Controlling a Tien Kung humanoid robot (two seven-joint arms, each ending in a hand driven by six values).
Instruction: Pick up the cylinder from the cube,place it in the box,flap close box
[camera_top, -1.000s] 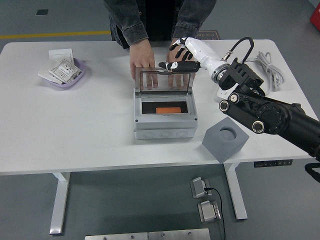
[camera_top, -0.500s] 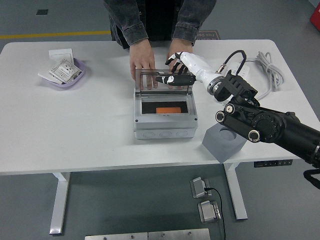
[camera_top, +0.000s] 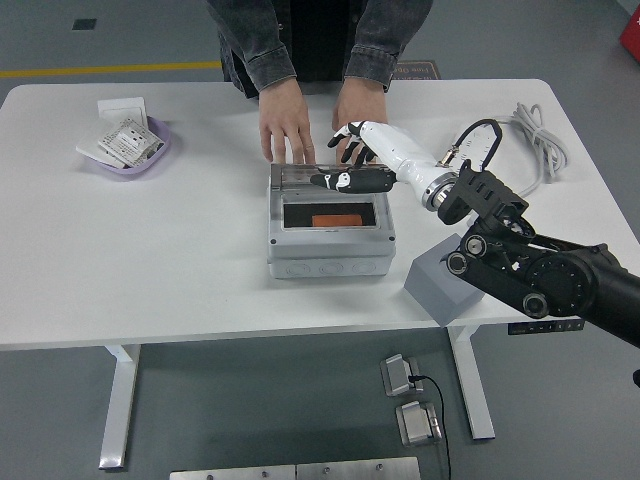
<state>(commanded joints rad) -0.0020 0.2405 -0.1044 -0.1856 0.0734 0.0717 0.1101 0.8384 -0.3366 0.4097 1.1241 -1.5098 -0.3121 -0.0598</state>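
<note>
The grey box (camera_top: 330, 250) stands mid-table with its clear lid (camera_top: 300, 175) standing up behind the opening. An orange cylinder (camera_top: 336, 220) lies inside. My right hand (camera_top: 340, 166), white with black fingertips (camera_top: 330, 181), rests open against the lid's top edge and holds nothing. The grey cube (camera_top: 438, 287) sits to the right of the box, its top partly hidden by my right arm. A person's two hands (camera_top: 286, 128) lie flat on the table just behind the box. My left arm is out of view.
A purple bowl (camera_top: 128, 148) of packets and a small white box (camera_top: 121, 105) sit at the far left. A coiled white cable (camera_top: 533, 138) lies at the far right. The table's near edge (camera_top: 250, 340) runs just in front of the box.
My right hand has moved left and down with the lid, which went from leaning back to about upright. My arm now covers the cube's hollow.
</note>
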